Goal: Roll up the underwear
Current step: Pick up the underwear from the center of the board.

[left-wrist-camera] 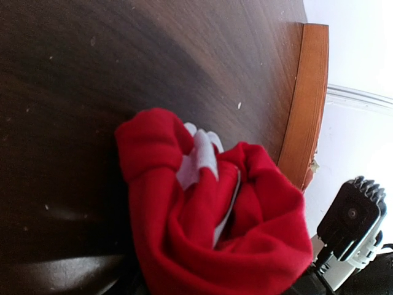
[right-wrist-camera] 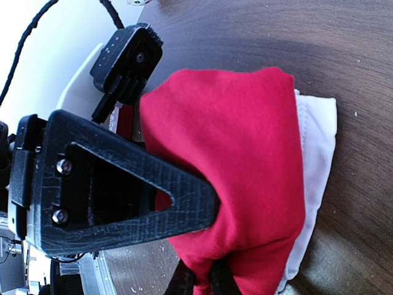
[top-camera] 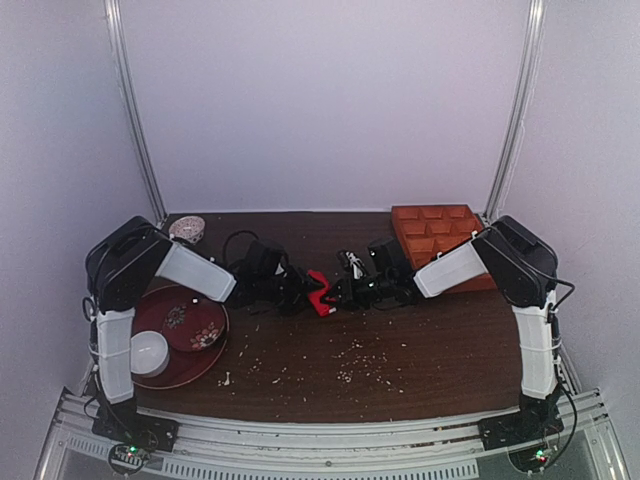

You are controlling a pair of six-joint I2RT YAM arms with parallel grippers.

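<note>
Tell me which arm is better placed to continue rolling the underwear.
Probably the right. The right gripper seems clamped on the underwear, one finger pressed into the fabric. The left gripper is beside the bundle, but its hold is not visible.

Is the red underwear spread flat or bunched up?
Bunched up: the underwear sits as a small crumpled wad, folds wrapped over its white trim.

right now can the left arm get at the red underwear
Probably yes: the left pincer sits right beside the underwear at mid-table with nothing between them, though the right pincer crowds its other side.
</note>
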